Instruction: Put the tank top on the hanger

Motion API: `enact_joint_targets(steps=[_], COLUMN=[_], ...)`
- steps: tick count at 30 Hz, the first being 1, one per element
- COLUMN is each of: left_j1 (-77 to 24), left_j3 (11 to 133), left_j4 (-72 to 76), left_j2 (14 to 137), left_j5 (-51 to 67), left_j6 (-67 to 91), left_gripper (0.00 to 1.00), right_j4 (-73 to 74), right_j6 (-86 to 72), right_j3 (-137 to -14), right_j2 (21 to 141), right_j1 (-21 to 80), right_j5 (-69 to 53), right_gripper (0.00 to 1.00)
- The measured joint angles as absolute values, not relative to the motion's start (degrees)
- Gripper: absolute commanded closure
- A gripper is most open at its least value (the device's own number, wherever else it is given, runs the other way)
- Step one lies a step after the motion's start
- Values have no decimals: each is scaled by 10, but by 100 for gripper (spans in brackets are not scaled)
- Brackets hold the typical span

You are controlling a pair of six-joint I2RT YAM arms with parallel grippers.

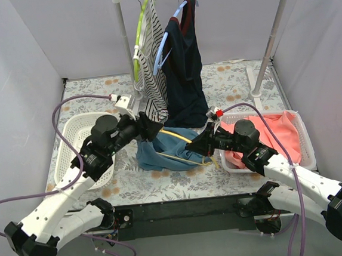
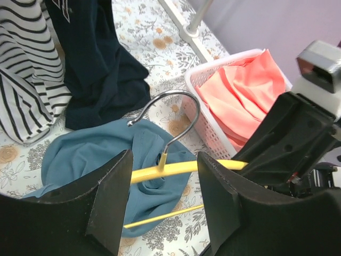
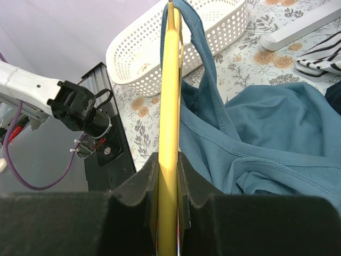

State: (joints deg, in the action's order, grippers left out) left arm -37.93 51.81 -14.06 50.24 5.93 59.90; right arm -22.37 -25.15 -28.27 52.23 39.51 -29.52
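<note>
Navy garment (image 1: pixel 185 85) just behind tank top (image 1: pixel 160 154)

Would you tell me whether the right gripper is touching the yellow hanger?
Touching: the right wrist view shows the right gripper shut on the hanger.

Tank top (image 1: pixel 161 156) lies mid-table w/ hanger (image 2: pixel 176 169) across it, btwn L basket (image 1: pixel 67 148) & R basket (image 1: pixel 308 147), hung clothes (image 1: pixel 181 73) behind.

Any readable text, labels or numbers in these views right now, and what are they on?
White print on the navy garment: cut off at the left wrist view's top edge, unreadable.
Tank top, hanger: no markings visible.
Nothing legible in any view.
</note>
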Motion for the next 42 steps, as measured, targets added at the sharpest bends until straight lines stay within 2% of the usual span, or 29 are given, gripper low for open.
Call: enact_joint_targets(steps=[10,13,18,19,21,22,28,34,35,37,38,42], left_j1=[-395,-430,-481,-485,-489,-490,-497,-503,-504,-505,-506,-510], left_j3=[518,518,518,518,517,516,505,497,495,495,495,495], left_j4=[-107,-99,-98,-97,-91,-89,-90,-87,-85,-85,-86,-94], left_j2=[574,586,599,600,601,601,601,586,581,574,571,564], left_j5=[60,26,-66,-81,-109,-122,-161,-173,-175,-177,-181,-192], left_j6=[580,565,548,548,547,545,524,518,514,510,507,496], left_gripper=[50,54,70,79,89,98,100,100,100,100,100,100], right_j4=[-225,-225,-225,-225,-225,-226,-226,-197,-194,-183,-177,-127], right_j6=[-251,-251,-251,-251,-251,-251,-251,-242,-239,-234,-233,-225], right_j3=[-283,-283,-283,-283,-283,-283,-284,-303,-307,-317,-322,-365], right_j2=[522,526,533,533,534,534,534,535,535,535,535,533], right_j1=[399,399,402,402,404,404,406,407,408,410,411,410], right_j5=[-286,-286,-283,-282,-282,-280,-270,-269,-269,-265,-260,-222], right_gripper=[99,99,99,99,99,99,99,78,70,62,55,42])
